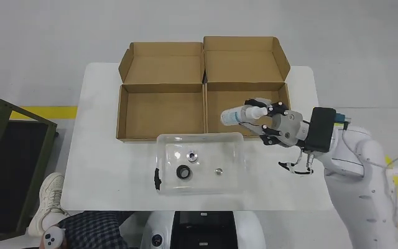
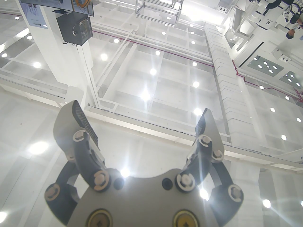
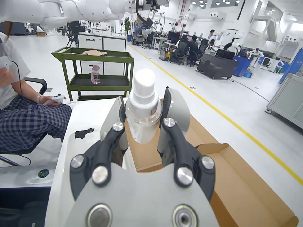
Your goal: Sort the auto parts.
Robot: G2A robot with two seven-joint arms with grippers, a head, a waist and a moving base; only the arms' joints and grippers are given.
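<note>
My right gripper is shut on a white spray bottle, held level over the near edge of the right cardboard box. The bottle's base points toward the left box. A clear plastic tray in front of the boxes holds a black ring, a small metal bearing and a small metal nut. My left gripper is open, raised high and pointing at the ceiling, with nothing between its fingers.
A black strip sits at the tray's left edge. Both boxes stand open with flaps up at the table's far side. A green cart stands beside the table, and a seated person holds a controller near the table's front.
</note>
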